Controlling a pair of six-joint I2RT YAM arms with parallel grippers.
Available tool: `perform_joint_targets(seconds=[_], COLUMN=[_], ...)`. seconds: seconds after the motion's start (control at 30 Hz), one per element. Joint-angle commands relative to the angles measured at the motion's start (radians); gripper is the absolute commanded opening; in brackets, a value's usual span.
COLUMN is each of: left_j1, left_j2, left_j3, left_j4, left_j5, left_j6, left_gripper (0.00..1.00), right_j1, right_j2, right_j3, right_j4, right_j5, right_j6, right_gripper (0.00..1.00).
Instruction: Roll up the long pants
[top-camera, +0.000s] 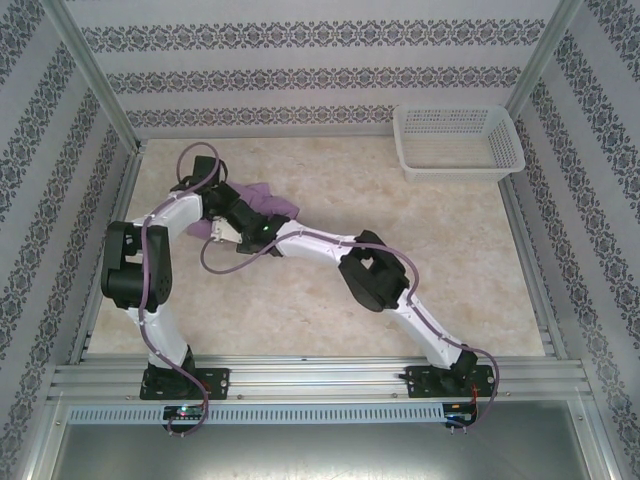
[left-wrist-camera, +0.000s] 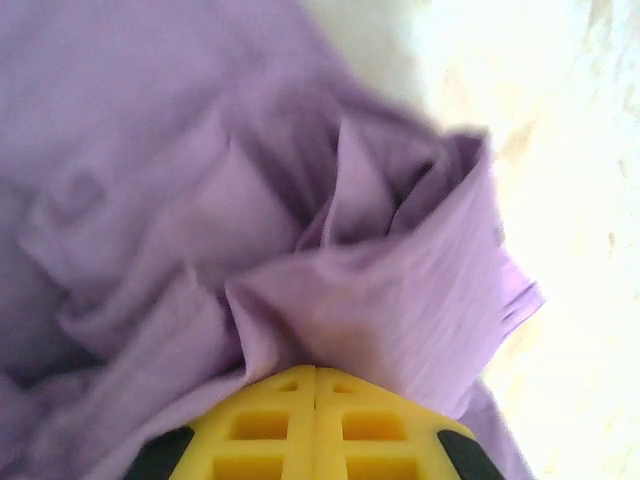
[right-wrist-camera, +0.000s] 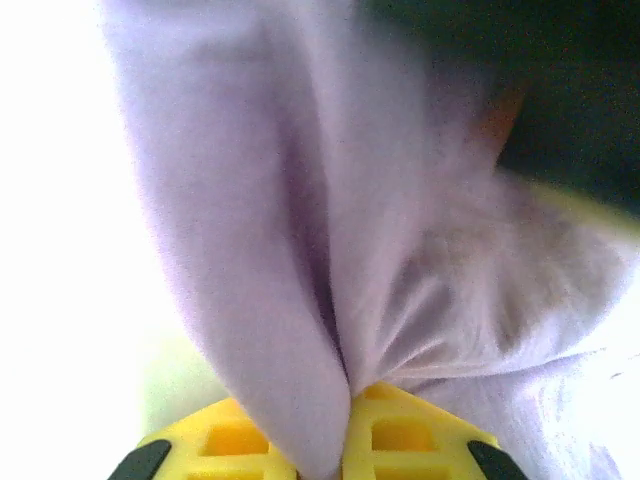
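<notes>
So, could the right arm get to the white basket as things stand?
Probably yes: only bare table lies between it and the basket. But its hand is shut on the long pants, so it would drag them unless it lets go.

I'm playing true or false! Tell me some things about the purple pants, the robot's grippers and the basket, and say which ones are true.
1. The long pants are purple. True.
2. The long pants lie inside the basket. False: they are bunched on the table, apart from the basket.
3. The left gripper pinches the long pants. True.
4. The right gripper is wide open. False: it is shut on a fold of the long pants.
5. The basket is black. False: it is white.
</notes>
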Motion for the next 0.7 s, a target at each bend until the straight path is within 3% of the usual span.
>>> perform_joint_targets(seconds=[0.0, 0.07, 0.1, 0.17, 0.37, 0.67], left_j1=[0.101, 0.143, 0.161, 0.189, 0.207, 0.208], left_j2=[-0.072, -0.078, -0.084, -0.096, -0.152, -0.168], left_j3=[0.178, 0.277, 0.317, 0.369, 0.31, 0.116], left_j4=[-0.13, -0.174, -0.19, -0.208, -0.194, -0.092], left_j5=[-0.007, -0.014, -0.017, -0.013, 0.008, 0.075], left_j6=[0.018, 0.025, 0.027, 0.03, 0.036, -0.006], left_gripper=[0.31, 0.72, 0.87, 0.98, 1.0, 0.88], right_j1=[-0.11, -0.14, -0.153, -0.172, -0.224, -0.36], right_j2=[-0.094, -0.12, -0.132, -0.151, -0.197, -0.174], right_j3=[-0.016, 0.02, 0.036, 0.064, 0.132, 0.38], right_j4=[-0.158, -0.203, -0.219, -0.251, -0.289, -0.408], right_j5=[-0.087, -0.148, -0.174, -0.212, -0.307, -0.355], right_j6=[0.156, 0.194, 0.207, 0.226, 0.294, 0.346], right_gripper=[0.0, 0.0, 0.0, 0.0, 0.0, 0.0])
